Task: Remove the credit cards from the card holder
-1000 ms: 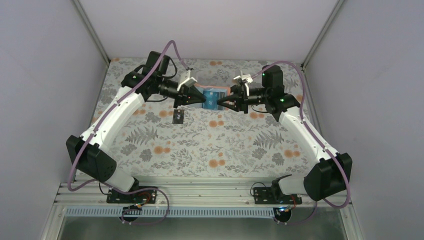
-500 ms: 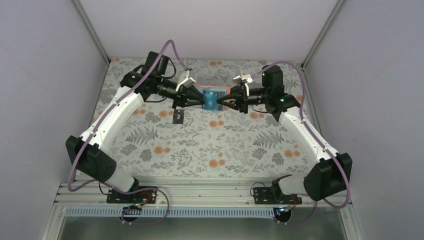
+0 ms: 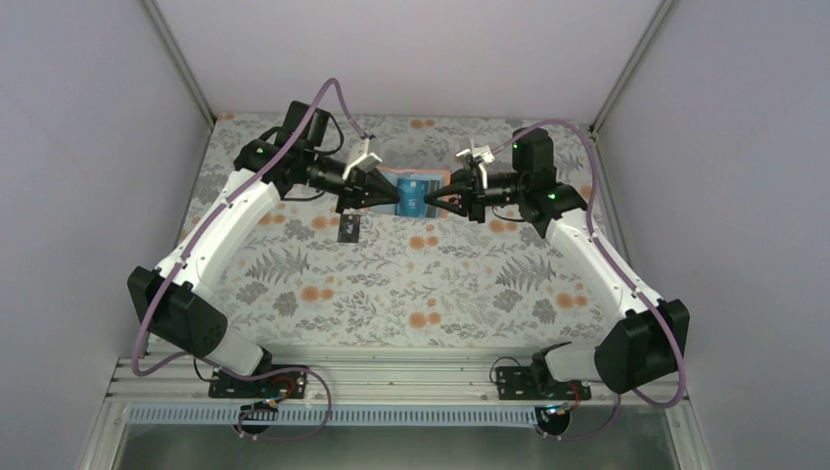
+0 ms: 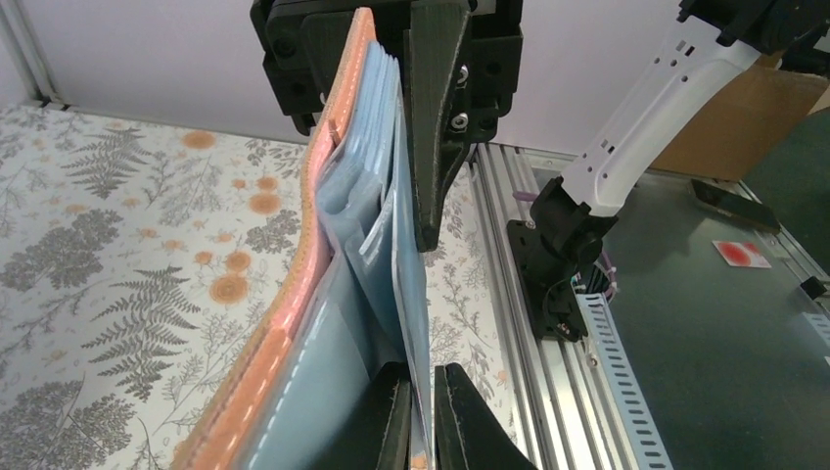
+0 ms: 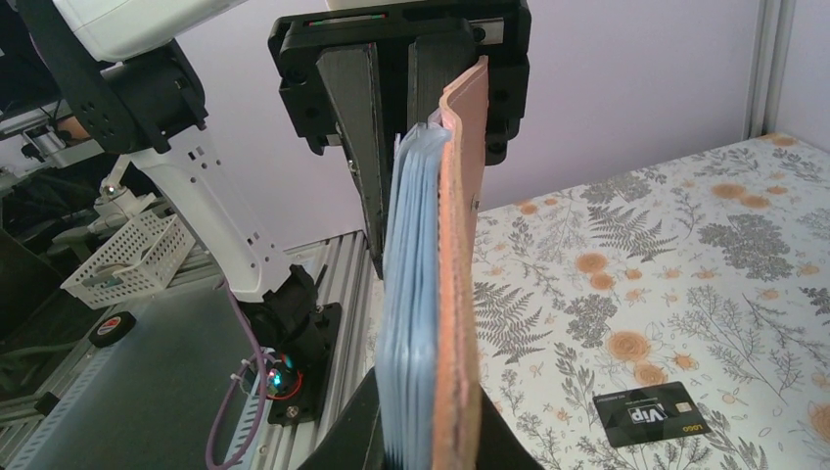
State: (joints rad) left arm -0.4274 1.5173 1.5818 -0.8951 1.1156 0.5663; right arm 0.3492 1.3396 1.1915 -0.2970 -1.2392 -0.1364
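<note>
R gripper (image 3: 438, 202) clamped onto holder (image 3: 416, 192) (L gripper (image 3: 391, 201) too).

Table (image 3: 411, 294): floral-print surface (grey ferns, orange blossoms).
Lying on it: one black card (image 3: 350, 229), flat, left of centre.

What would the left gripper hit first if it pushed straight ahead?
The left gripper is clamped on the card holder; past it, probably the right gripper, facing it on the opposite edge.
</note>
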